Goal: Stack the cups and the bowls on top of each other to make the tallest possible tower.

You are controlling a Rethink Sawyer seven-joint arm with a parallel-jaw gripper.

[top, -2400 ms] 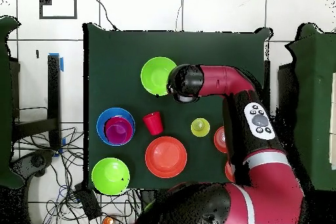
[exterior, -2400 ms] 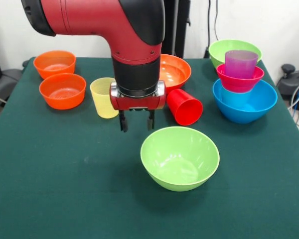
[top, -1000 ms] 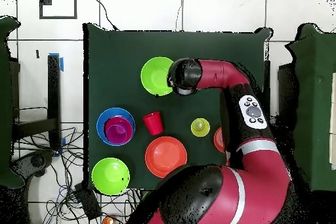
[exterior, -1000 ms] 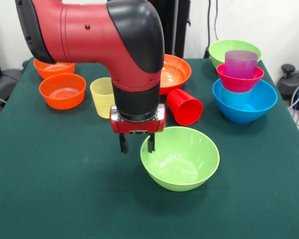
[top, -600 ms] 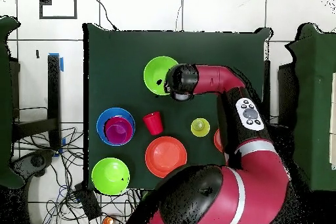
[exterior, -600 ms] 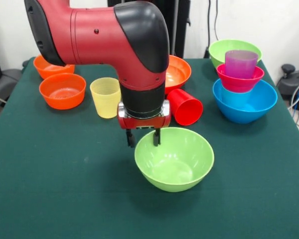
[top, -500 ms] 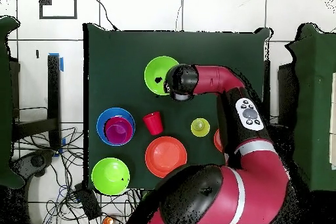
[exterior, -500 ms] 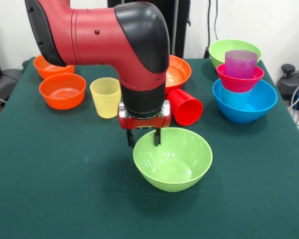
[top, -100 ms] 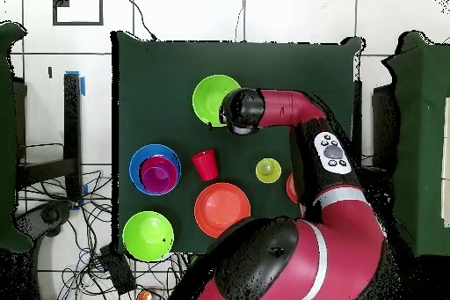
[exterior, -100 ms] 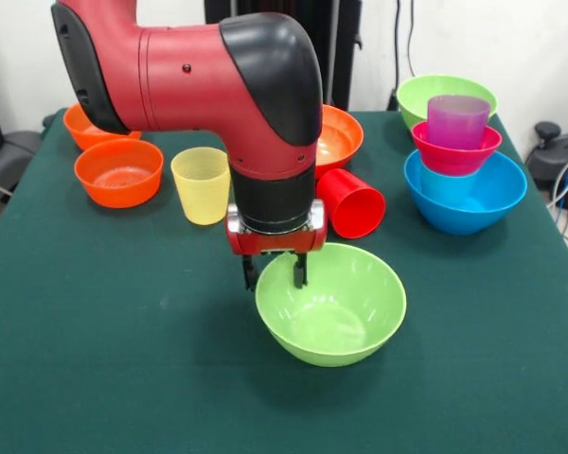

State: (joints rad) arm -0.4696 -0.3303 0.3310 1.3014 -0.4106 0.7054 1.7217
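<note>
1. Orange came first on the left: two small orange bowls [exterior, -100 ms: 119, 172], one behind the other near the edge of the green surface [exterior, -100 ms: 95, 359], upright and well apart from the work, seemingly parked until wanted.
2. Next stood the yellow cup [exterior, -100 ms: 201, 184], upright and alone, just left of the arm.
3. In the middle the jaws [exterior, -100 ms: 275, 270] straddled the left rim of the near lime green bowl [exterior, -100 ms: 331, 307], one finger inside the wall and one outside. They looked nearly wide open around that rim, so I judged the bowl not pinched by its edge, the only part thin enough to grip. It sat on the table.
4. Behind the arm lay the wide orange bowl [exterior, -100 ms: 339, 137], and the red cup [exterior, -100 ms: 352, 203] lay tipped on its side in front of it, mouth toward me.
5. On the right a tower was begun: the blue bowl [exterior, -100 ms: 466, 199] as a broad base, the magenta bowl [exterior, -100 ms: 454, 149] nested in it, and the purple cup [exterior, -100 ms: 457, 120] upright on top. The second lime green bowl [exterior, -100 ms: 418, 95] waited behind.
</note>
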